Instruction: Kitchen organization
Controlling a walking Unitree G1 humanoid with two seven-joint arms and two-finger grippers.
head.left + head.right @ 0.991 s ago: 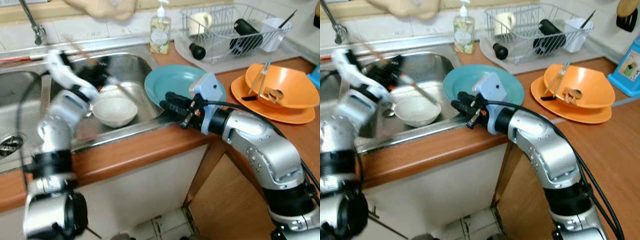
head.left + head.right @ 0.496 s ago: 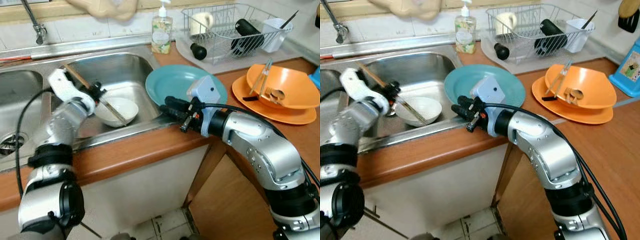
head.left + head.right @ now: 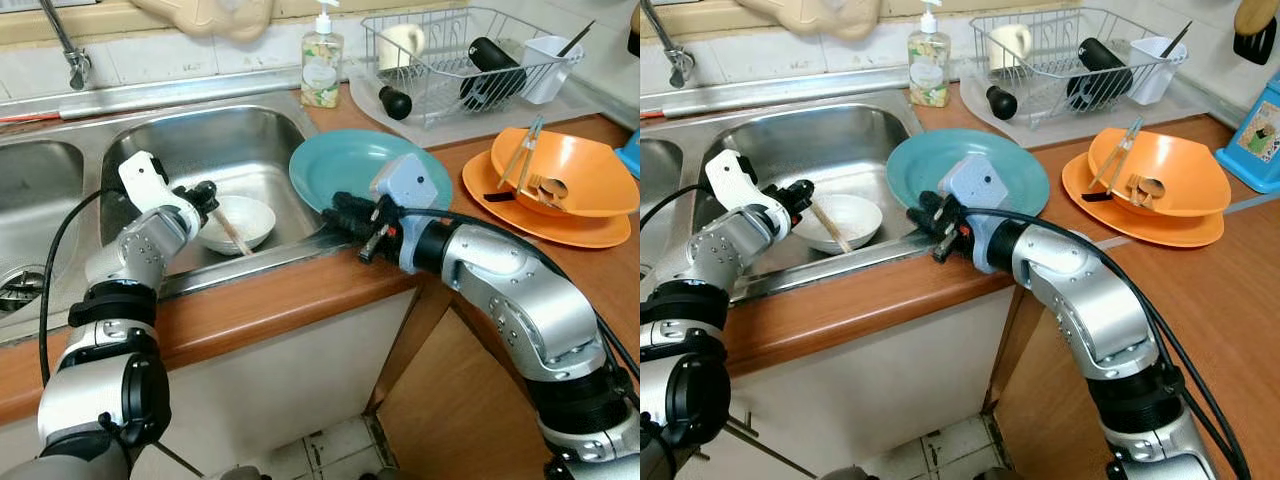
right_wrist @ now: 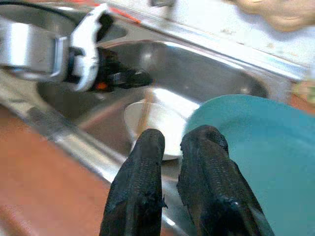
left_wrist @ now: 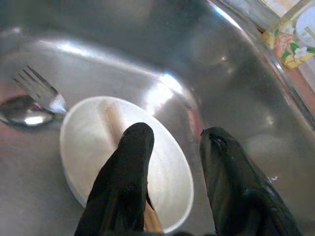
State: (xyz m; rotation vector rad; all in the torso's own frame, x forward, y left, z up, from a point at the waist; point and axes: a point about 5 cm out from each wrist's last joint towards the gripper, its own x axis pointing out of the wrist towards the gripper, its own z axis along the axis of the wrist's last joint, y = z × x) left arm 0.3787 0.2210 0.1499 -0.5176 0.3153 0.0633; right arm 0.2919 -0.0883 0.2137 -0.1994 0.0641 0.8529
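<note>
A white bowl (image 3: 243, 215) sits in the steel sink (image 3: 250, 135), and a wooden chopstick (image 3: 232, 232) lies slanted in it. My left gripper (image 3: 205, 192) hangs just over the bowl's left rim, open. In the left wrist view the chopstick (image 5: 110, 120) runs under one finger (image 5: 133, 157) across the bowl (image 5: 86, 142). My right gripper (image 3: 340, 212) is shut on nothing, low at the sink's right edge beside a teal plate (image 3: 350, 160). In the right wrist view its fingers (image 4: 147, 152) point at the bowl (image 4: 167, 130).
A fork (image 5: 37, 88) and a spoon (image 5: 22, 110) lie on the sink floor by the bowl. A soap bottle (image 3: 322, 62) and a dish rack (image 3: 470, 60) stand behind. Stacked orange dishes (image 3: 575, 185) with utensils sit on the right counter. A blue box (image 3: 1258, 130) stands far right.
My left gripper came down from mid-sink to the bowl and let go of the chopstick, which now lies in the bowl. The right arm has barely moved.
</note>
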